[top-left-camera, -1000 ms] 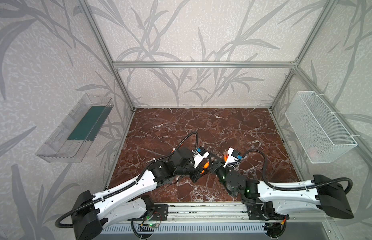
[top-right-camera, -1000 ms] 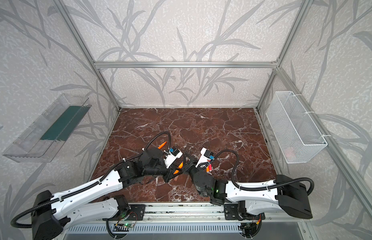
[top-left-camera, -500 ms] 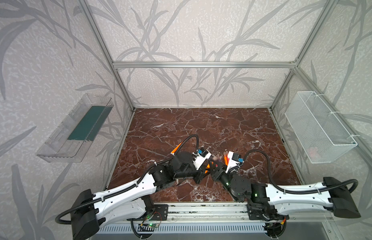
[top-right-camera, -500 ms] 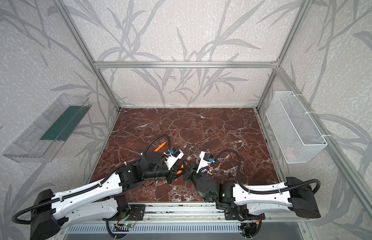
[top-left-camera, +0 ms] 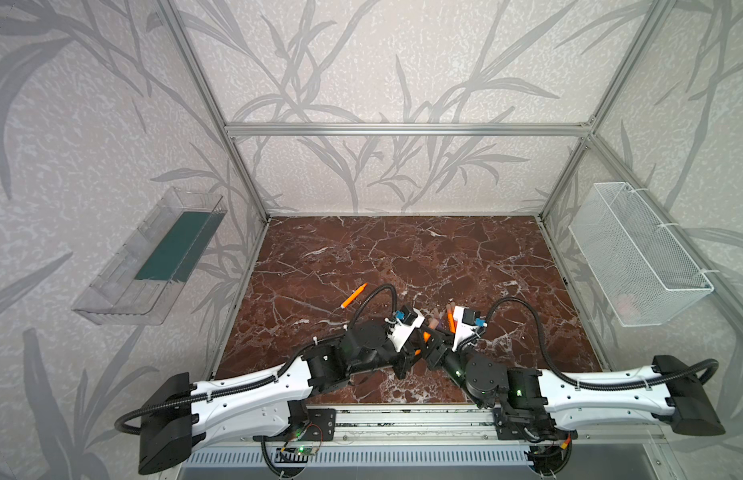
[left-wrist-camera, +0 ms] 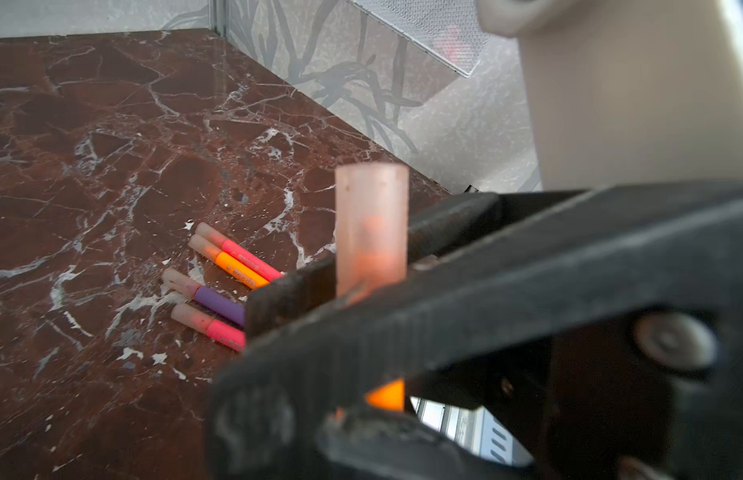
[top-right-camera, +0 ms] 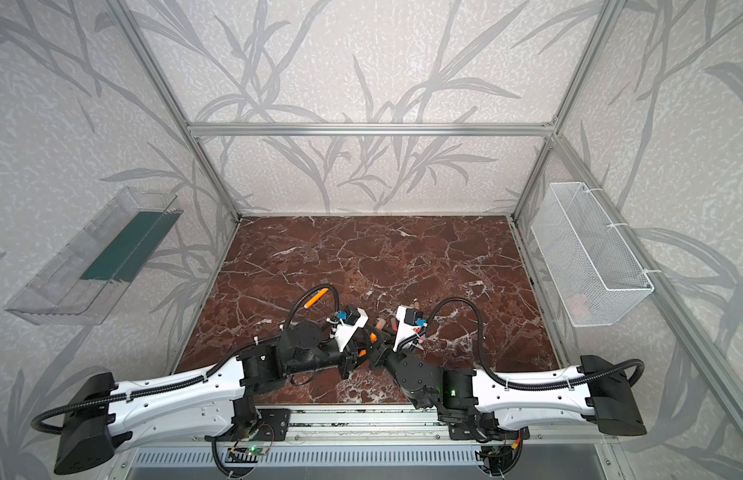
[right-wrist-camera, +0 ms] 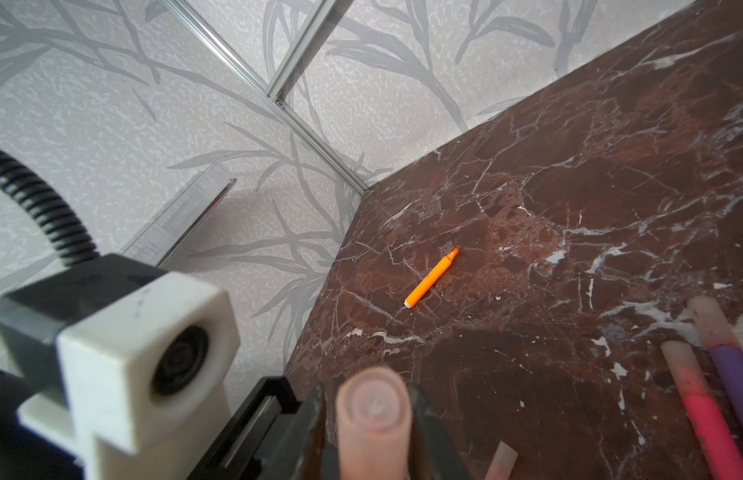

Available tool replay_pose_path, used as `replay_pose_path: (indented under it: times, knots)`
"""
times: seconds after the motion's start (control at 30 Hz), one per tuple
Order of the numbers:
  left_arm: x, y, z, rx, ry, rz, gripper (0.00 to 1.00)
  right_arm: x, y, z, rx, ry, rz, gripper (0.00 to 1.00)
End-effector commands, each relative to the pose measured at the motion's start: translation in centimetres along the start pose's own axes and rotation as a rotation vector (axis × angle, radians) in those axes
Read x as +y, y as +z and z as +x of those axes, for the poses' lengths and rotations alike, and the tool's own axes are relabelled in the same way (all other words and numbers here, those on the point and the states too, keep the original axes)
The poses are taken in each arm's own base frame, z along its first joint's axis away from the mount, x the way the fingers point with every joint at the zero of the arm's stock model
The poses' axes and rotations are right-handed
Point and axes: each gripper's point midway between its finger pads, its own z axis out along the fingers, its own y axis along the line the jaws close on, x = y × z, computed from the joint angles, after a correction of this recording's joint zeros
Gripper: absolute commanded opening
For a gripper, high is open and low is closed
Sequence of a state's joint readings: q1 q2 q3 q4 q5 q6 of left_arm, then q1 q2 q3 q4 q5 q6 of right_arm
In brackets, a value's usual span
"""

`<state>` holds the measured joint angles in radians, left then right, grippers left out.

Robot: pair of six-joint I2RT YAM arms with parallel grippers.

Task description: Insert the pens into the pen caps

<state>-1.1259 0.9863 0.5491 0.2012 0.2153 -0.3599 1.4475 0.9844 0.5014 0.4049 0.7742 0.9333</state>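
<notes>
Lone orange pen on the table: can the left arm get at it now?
Probably not yet. Bare table leads to the lone orange pen, but the left gripper is shut on a capped orange pen and must set it down first.

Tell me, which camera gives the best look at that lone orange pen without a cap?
The right wrist view: the uncapped orange pen lies whole there, tip and white end clear. Both top views show it small; the left wrist view misses it.

Grey leaf-patterned walls (top-left-camera: 361,62) in an aluminium frame (top-left-camera: 403,129) enclose a red-brown marble floor (top-left-camera: 403,257); a clear tray (top-left-camera: 112,307) hangs at left, a white mesh basket (top-left-camera: 635,257) at right.
</notes>
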Motion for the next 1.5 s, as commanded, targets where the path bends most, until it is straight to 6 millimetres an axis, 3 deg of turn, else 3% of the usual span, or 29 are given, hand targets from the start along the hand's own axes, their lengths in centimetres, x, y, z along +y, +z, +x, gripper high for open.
replay_pose_path:
  times: [0.0, 0.13, 0.27, 0.4, 0.53, 0.73, 0.9, 1.03, 1.27, 1.47]
  knots:
    - [-3.2, -1.4, -5.0, -0.195, 0.038, 0.124, 0.0, -1.8, -0.1, 2.3, 0.085, -0.076, 0.033, 0.3]
    - [-2.7, -1.2, -4.9, -0.191, 0.033, 0.093, 0.0, -1.7, 0.0, 2.8, 0.105, -0.078, 0.029, 0.13]
    - [-0.5, -1.1, -4.5, -0.186, 0.009, -0.024, 0.0, -2.4, 0.0, 2.5, 0.092, -0.097, 0.062, 0.05]
    - [3.3, -2.0, -2.9, -0.176, -0.032, -0.221, 0.19, -4.5, -0.4, 1.5, 0.057, -0.155, 0.159, 0.03]
    - [8.0, -4.3, -1.0, -0.14, -0.076, -0.462, 0.39, -7.9, -0.3, 0.7, 0.071, -0.189, 0.283, 0.01]
    - [14.3, -9.4, 0.9, -0.1, -0.181, -0.729, 0.5, -11.2, 0.8, 0.4, 0.159, -0.241, 0.398, 0.01]
    - [17.7, -14.2, 1.4, -0.139, -0.237, -0.918, 0.65, -12.2, 2.6, 2.0, 0.328, -0.343, 0.475, 0.01]
    - [19.2, -16.3, 2.1, -0.134, -0.275, -1.01, 0.69, -13.3, 4.3, 3.6, 0.467, -0.436, 0.559, 0.01]
    - [21.6, -15.8, 4.0, -0.089, -0.383, -1.031, 0.71, -14.3, 7.4, 7.0, 0.624, -0.494, 0.602, 0.01]
    - [23.3, -14.8, 5.1, -0.04, -0.457, -1.017, 0.7, -15.6, 8.8, 7.8, 0.709, -0.512, 0.681, 0.01]
